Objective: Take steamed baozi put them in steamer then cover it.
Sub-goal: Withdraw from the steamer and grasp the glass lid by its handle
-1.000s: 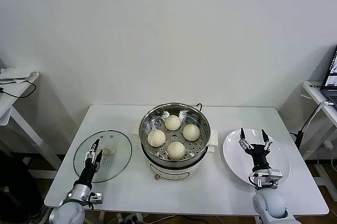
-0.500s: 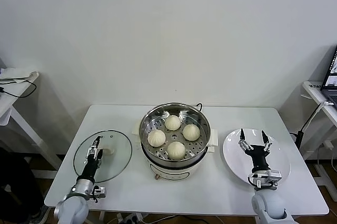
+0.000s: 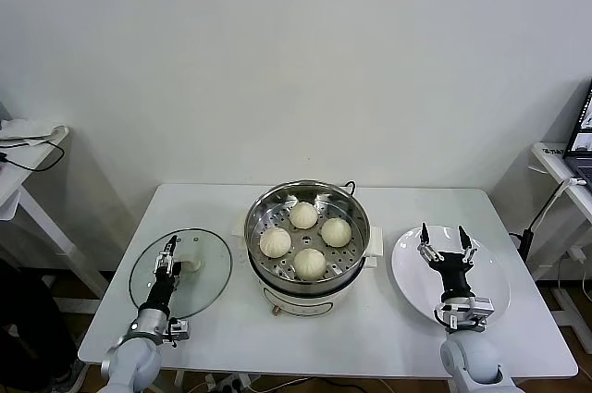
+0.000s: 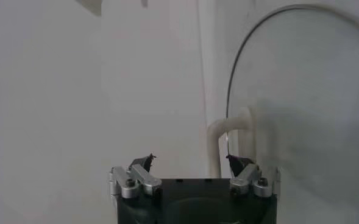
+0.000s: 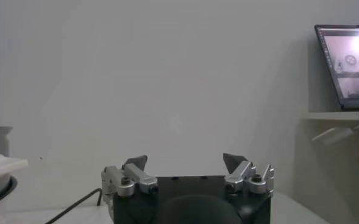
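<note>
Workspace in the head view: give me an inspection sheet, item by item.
Surface: white rectangular table.
Job's things: four cream-white round baozi sit in the shiny round steel steamer; round clear glass lid lies flat on the steamer's left, steamer uncovered.
Clutter: round white plate, bare, on the right.
Grippers: left gripper open above the lid, near its white handle; right gripper open above the plate.
Cables: dark cord behind the steamer.
Surroundings: white wall; side tables at both edges, laptop at right.

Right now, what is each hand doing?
Left hand: open, empty, over the cover.
Right hand: open, empty, above the plate.
</note>
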{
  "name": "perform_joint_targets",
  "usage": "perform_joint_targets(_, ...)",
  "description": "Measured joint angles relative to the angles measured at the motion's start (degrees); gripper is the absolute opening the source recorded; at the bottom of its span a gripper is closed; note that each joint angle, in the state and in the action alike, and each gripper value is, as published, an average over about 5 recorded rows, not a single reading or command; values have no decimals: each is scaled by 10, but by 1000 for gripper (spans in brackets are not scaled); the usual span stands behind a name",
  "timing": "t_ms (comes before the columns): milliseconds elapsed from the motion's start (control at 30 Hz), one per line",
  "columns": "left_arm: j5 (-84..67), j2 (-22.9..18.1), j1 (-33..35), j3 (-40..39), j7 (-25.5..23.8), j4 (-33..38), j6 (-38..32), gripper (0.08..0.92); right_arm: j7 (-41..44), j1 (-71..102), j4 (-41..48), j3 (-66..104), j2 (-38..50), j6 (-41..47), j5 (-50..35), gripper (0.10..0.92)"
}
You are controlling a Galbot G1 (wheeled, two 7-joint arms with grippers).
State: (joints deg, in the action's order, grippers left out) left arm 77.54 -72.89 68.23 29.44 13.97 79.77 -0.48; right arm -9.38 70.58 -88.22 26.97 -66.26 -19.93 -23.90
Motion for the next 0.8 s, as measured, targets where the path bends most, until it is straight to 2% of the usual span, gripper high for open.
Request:
perform_joint_targets(133, -1, 0, -2, -3, -3, -1, 3, 821, 0, 0, -1, 0, -1, 0, 1, 823)
perform_joint_targets(233, -1, 0, -3, -6, -7, -3, 7, 784, -1, 0, -2, -1, -1, 0, 2, 823)
perform_joint_targets(800, -15, -6, -16, -17, -23, -20, 22, 298, -2, 0, -9, -4, -6, -1, 5, 823)
